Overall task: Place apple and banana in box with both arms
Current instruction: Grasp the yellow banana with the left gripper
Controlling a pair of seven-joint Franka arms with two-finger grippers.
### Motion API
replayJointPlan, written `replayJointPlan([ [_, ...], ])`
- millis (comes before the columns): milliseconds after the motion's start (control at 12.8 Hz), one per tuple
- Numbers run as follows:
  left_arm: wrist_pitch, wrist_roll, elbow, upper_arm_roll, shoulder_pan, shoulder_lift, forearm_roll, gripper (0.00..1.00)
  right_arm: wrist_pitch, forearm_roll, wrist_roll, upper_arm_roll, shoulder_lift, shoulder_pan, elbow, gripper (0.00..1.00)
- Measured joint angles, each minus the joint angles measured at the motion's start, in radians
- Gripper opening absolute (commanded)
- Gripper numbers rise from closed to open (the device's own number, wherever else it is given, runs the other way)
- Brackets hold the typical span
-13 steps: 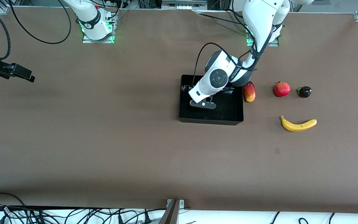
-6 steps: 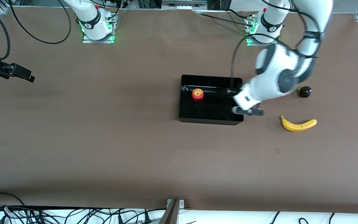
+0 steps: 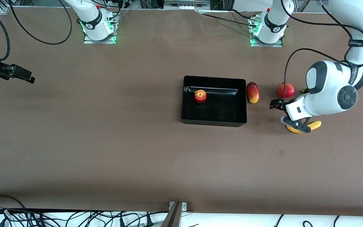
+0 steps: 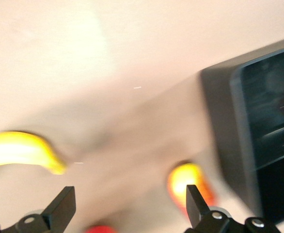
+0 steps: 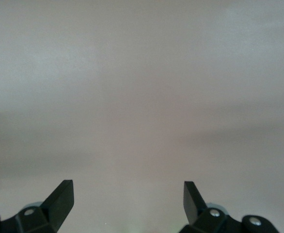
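The apple point(image 3: 200, 96) lies in the black box point(image 3: 214, 121), near its wall toward the right arm's end. The banana point(image 3: 315, 125) lies on the table toward the left arm's end, nearer the front camera than the other fruits, and is mostly hidden under my left gripper point(image 3: 283, 114). That gripper hangs open and empty over the banana's end. In the left wrist view my left gripper point(image 4: 128, 194) is open, with the banana point(image 4: 21, 150) and the box point(image 4: 258, 145) ahead of it. My right gripper point(image 3: 26, 76) waits open over bare table at the right arm's end, and is open in its wrist view point(image 5: 127, 191).
An elongated red-yellow fruit point(image 3: 252, 92) lies just outside the box wall. A red pomegranate point(image 3: 286, 90) lies beside it, toward the left arm's end. A dark fruit point(image 3: 303, 91) is mostly hidden by the left arm. Cables lie along the table's front edge.
My left arm has swung from over the box to over the banana. It left the apple lying in the box. The right arm has not moved.
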Motion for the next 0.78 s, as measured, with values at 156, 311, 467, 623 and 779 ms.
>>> replayJointPlan([
  [156,0.060,0.148,-0.002,0.001,0.064,0.041,0.088,1.00,-0.001,0.000,0.000,0.000,0.000,0.000,0.000,1.00],
  [311,0.160,0.343,-0.004,0.001,0.142,0.100,0.107,1.00,-0.001,0.000,0.000,0.000,0.000,0.000,0.000,1.00],
  [467,0.263,0.531,-0.003,0.001,0.189,0.157,0.112,1.00,-0.001,0.000,0.000,0.000,0.001,0.000,0.000,1.00],
  [623,0.313,0.649,-0.001,-0.001,0.193,0.186,0.156,1.00,-0.001,0.000,0.000,0.000,0.001,0.000,0.000,1.00],
  [779,0.372,0.726,0.000,-0.004,0.194,0.198,0.228,1.00,-0.002,0.000,0.000,0.000,0.001,-0.001,0.000,1.00],
])
